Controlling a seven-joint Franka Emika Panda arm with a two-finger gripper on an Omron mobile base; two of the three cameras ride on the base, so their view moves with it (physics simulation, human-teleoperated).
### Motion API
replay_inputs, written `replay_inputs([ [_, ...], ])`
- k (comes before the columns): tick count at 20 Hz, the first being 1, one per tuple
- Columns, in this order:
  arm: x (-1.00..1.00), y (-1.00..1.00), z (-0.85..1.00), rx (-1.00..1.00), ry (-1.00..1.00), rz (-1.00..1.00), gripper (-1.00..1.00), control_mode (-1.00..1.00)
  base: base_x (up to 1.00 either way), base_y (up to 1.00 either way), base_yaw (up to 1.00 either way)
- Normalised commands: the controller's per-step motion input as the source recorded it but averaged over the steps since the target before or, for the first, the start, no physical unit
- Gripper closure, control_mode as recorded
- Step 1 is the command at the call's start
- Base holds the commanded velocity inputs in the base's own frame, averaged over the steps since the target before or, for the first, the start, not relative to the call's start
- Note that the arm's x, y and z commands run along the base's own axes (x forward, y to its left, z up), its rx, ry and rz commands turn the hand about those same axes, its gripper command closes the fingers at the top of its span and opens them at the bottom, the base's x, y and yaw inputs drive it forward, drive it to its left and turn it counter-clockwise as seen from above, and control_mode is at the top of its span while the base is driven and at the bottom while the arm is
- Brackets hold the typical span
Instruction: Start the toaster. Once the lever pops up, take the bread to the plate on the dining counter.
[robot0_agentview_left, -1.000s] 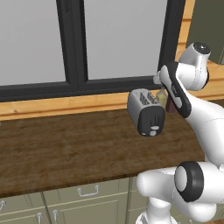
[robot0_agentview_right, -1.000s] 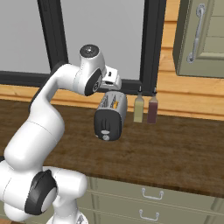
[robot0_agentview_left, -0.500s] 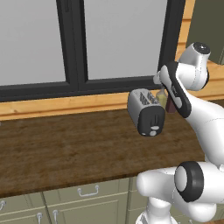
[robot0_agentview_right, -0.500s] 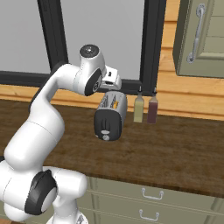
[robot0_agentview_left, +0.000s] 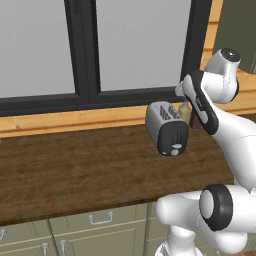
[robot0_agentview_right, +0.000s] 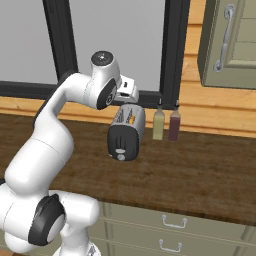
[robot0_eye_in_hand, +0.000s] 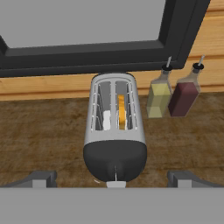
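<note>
Two bottles (robot0_eye_in_hand: 173, 92) beside toaster (robot0_eye_in_hand: 114, 131).

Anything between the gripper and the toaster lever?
Nothing visible. In the hand view the open gripper hangs over the toaster's black end, with the lever between its fingertips. The two bottles stand off to the side by the window.

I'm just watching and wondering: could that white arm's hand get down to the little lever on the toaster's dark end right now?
Probably yes. The gripper hangs above the toaster, jaws open, and the lever on the black end faces it. The two bottles stand off to the side, so nothing seems to block the way.
</note>
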Motion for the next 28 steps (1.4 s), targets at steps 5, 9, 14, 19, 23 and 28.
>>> replay_inputs([
  [5,0.00,0.00,0.00,0.00,0.00,0.00,-1.00,-1.00,0.00,0.00,0.00],
  [9,0.00,0.00,0.00,0.00,0.00,0.00,-1.00,-1.00,0.00,0.00,0.00],
  [14,0.00,0.00,0.00,0.00,0.00,0.00,-1.00,-1.00,0.00,0.00,0.00],
  [19,0.00,0.00,0.00,0.00,0.00,0.00,-1.00,-1.00,0.00,0.00,0.00],
  [23,0.00,0.00,0.00,0.00,0.00,0.00,-1.00,-1.00,0.00,0.00,0.00],
  [28,0.00,0.00,0.00,0.00,0.00,0.00,-1.00,-1.00,0.00,0.00,0.00],
])
